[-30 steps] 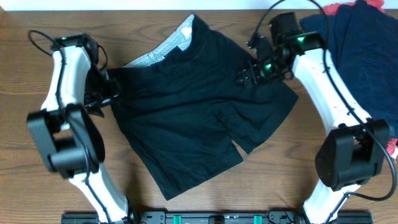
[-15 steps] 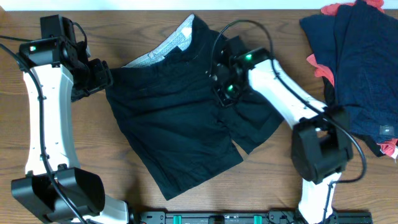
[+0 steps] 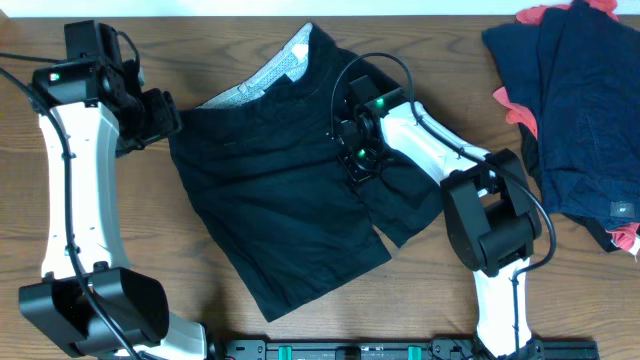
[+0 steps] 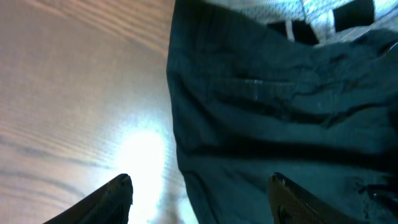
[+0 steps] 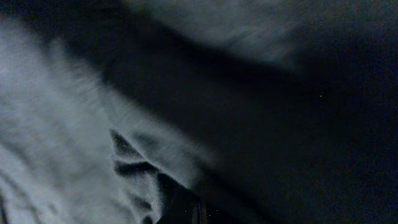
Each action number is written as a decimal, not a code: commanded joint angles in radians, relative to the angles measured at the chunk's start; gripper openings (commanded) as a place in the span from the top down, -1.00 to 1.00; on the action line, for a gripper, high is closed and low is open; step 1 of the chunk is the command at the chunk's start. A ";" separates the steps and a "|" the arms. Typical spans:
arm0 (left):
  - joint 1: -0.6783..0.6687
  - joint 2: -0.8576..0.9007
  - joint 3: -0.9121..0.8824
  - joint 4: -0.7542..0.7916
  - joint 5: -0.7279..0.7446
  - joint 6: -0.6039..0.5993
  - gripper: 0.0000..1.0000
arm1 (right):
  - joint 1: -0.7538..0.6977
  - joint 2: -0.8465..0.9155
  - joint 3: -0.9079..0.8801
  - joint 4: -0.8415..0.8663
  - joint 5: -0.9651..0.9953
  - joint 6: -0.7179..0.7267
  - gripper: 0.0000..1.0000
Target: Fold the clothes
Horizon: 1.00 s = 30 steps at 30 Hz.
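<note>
The black shorts [image 3: 290,190] lie spread flat on the wooden table [image 3: 420,300], in the middle of it and turned at a slant. The waistband points to the far edge and the two legs point to the near side. At the waistband the whitish-grey lining [image 3: 265,80] shows, because the opening is a little turned out. The cloth is mostly smooth, with some soft wrinkles near the waist, and no part of it is folded over. The left gripper [image 4: 202,199] is above the left side edge of the shorts, near the waistband corner. Its jaws stand wide apart, one finger over the bare wood and the other over the black cloth, well above the edge of the shorts, and nothing is gripped. The right gripper [image 3: 357,165] is down on the middle of the shorts, above the crotch, with its jaws closed. Its own camera shows only dark, bunched cloth very near, and I cannot tell if a fold is pinched. A pile of dark blue and red clothes [image 3: 580,100] lies at the far right corner, well apart from the shorts.
</note>
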 commanded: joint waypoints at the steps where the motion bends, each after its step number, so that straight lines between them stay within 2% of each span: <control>1: -0.043 0.015 0.011 0.027 -0.011 0.026 -0.42 | -0.034 0.027 -0.005 0.019 0.036 -0.003 0.97; 5: -0.112 0.029 0.011 0.087 -0.012 0.072 -0.42 | -0.082 0.029 -0.005 0.033 0.046 -0.002 0.97; 13: -0.214 0.090 0.011 0.185 -0.012 0.074 -0.42 | -0.193 0.055 -0.005 0.101 0.095 -0.026 0.98; 17: -0.235 0.144 0.011 0.219 -0.012 0.077 -0.43 | -0.241 0.085 -0.005 0.193 0.095 -0.083 0.98; 20: -0.241 0.189 0.011 0.251 -0.012 0.077 -0.43 | -0.271 0.109 -0.005 0.275 0.104 -0.177 0.98; 27: -0.267 0.271 0.011 0.315 -0.011 0.107 -0.43 | -0.343 0.141 -0.004 0.437 0.365 -0.212 0.98; 28: -0.274 0.276 0.011 0.323 -0.011 0.120 -0.43 | -0.357 0.134 -0.001 0.436 0.364 -0.212 0.98; 30: -0.289 0.280 0.011 0.339 -0.010 0.150 -0.67 | -0.378 0.121 0.018 0.399 0.348 -0.206 0.98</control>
